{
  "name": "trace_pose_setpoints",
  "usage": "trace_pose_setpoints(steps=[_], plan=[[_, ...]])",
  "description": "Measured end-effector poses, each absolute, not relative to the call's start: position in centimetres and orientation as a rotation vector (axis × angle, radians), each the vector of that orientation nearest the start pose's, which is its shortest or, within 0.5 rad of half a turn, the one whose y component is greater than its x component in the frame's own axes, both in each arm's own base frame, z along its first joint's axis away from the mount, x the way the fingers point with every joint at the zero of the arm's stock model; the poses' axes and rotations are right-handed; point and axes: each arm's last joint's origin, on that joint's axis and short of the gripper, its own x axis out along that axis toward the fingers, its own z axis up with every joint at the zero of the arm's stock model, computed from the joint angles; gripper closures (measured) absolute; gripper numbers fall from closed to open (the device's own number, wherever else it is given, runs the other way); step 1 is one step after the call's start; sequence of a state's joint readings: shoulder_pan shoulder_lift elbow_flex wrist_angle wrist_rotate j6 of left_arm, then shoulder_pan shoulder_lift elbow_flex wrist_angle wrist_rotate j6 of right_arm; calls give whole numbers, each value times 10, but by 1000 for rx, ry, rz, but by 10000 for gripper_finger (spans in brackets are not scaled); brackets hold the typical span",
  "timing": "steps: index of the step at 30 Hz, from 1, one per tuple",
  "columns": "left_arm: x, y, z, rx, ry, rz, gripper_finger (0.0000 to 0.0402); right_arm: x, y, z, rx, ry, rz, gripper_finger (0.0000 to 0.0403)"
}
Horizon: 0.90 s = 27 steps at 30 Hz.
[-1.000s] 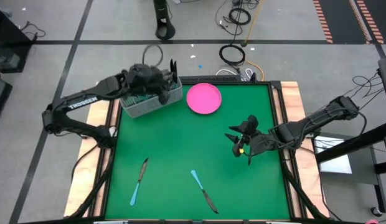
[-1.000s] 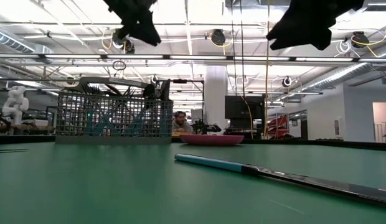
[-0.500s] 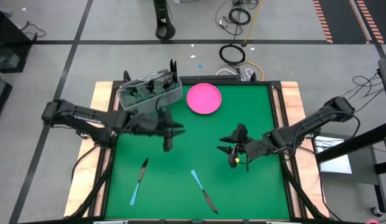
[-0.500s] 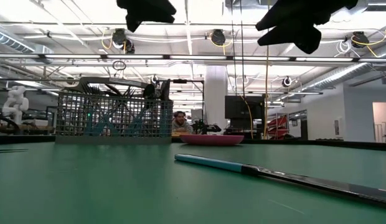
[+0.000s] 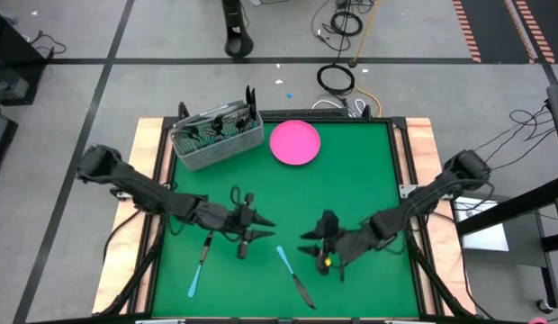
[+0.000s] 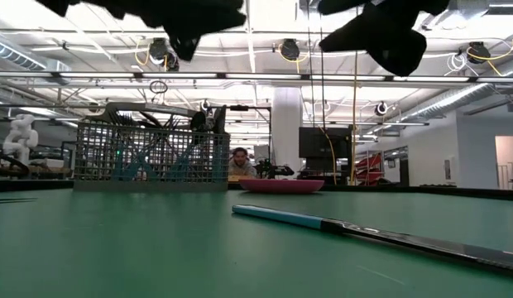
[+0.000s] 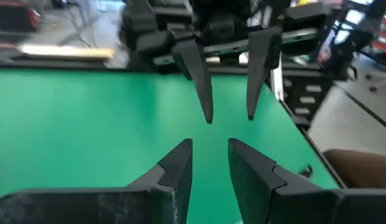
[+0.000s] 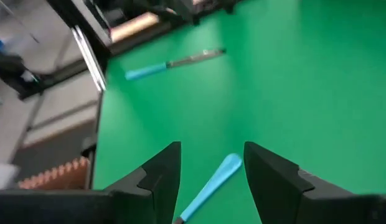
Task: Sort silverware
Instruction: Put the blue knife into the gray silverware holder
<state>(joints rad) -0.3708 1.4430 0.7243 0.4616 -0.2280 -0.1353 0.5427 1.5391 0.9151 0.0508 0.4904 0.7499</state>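
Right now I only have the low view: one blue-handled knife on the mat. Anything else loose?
Observer: Yes. A second knife lies left of the middle knife that you see.
Operator: Right gripper holding anything?
Observer: No. The right gripper is open and empty, above the middle knife's blue handle.
Operator: Left one?
Observer: The left gripper is open and empty too, facing the right gripper over bare mat.

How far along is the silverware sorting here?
Mostly done: the basket already holds many pieces. Nothing is gripped; the left gripper and right gripper, both open, hover over the mat. Two blue-handled knives remain, one near the left gripper, one between the grippers.
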Motion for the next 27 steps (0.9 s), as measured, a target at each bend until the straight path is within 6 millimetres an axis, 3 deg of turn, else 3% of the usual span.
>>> trace_pose_setpoints(steps=[5,10,16,21,27], plan=[[286,-122,201,-37,360,-203,297,312,187,209,413,630,-191,238],[271,-141,191,67,460,-186,297,334,216,189,411,804,-326,238],[252,-162,183,167,529,-172,297,359,246,158,404,880,-420,238],[242,-174,181,204,537,-190,297,369,255,141,348,937,-517,239],[239,-177,181,238,540,-210,297,371,257,143,363,963,-593,239]])
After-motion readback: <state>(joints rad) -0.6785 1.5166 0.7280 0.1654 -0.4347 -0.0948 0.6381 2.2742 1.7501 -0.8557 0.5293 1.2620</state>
